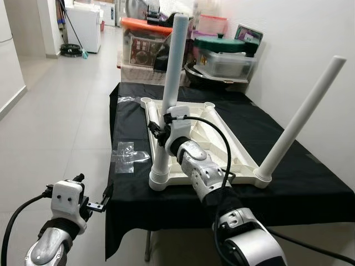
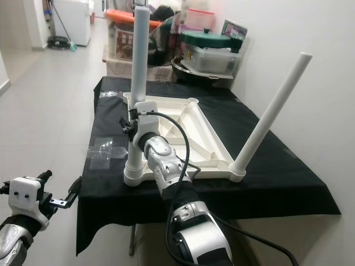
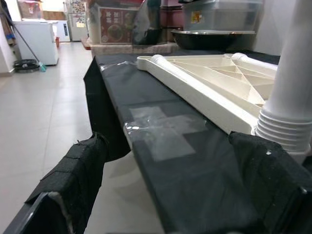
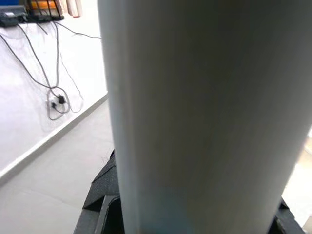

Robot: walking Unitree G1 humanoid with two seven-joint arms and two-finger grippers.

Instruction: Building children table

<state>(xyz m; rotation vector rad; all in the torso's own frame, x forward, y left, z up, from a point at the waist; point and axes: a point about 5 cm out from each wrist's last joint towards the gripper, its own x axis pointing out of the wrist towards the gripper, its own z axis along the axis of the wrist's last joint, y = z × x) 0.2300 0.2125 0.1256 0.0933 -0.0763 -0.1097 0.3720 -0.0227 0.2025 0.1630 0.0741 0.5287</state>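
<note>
Nearest me, my left gripper hangs unclenched at the front edge of the black-draped table, holding nothing. Just beyond, my right gripper is clenched around the near-left leg, upright in its socket on the upturned white tabletop. Farther right, a second leg leans outward. Storage bins stand behind.

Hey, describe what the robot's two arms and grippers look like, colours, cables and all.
Both arms are jointed silver metal segments with black joints. The right arm ends in a white wrist housing, with a black cable looping from it back along the forearm. The left arm has a white boxy wrist block and its own black cable. The left gripper has black fingers covered in dark fabric padding.
</note>
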